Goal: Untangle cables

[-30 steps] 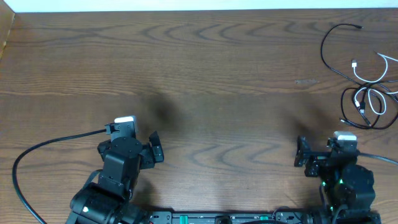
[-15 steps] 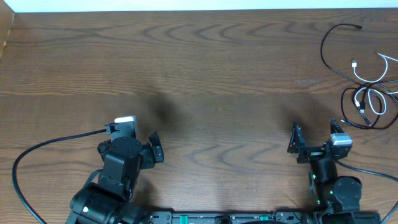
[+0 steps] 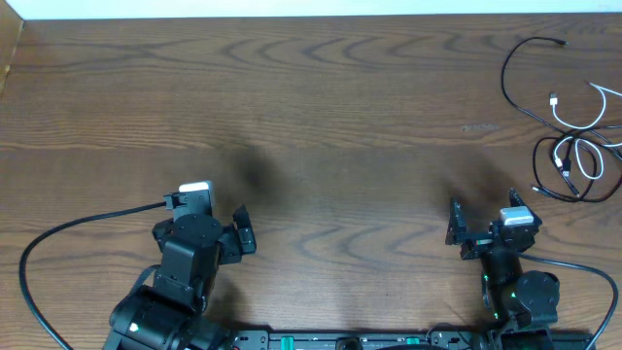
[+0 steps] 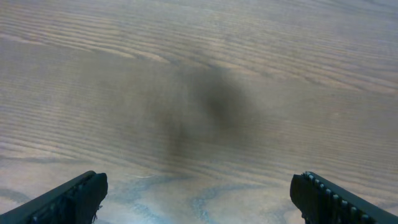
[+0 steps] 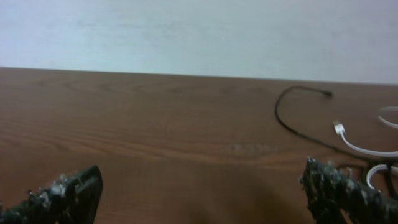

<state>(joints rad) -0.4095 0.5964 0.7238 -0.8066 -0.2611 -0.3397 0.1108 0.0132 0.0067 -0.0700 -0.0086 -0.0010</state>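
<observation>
The cables lie at the table's far right in the overhead view. A thin black cable (image 3: 513, 76) curves in a loop. A white cable (image 3: 581, 119) runs beside it, and a black and white tangle (image 3: 573, 163) lies below. The right wrist view shows the black cable (image 5: 287, 121) and the white cable's plug end (image 5: 341, 130) ahead to the right. My right gripper (image 3: 484, 214) (image 5: 202, 199) is open and empty, well short of the cables. My left gripper (image 3: 240, 233) (image 4: 199, 199) is open and empty over bare wood at the near left.
A thick black robot cord (image 3: 58, 238) arcs from the left arm across the near left of the wooden table (image 3: 321, 117). A pale wall (image 5: 186, 31) stands behind the table's far edge.
My right gripper has shifted a little left and forward and tilted, so it now looks across the table. The left arm and the cables have not moved.
</observation>
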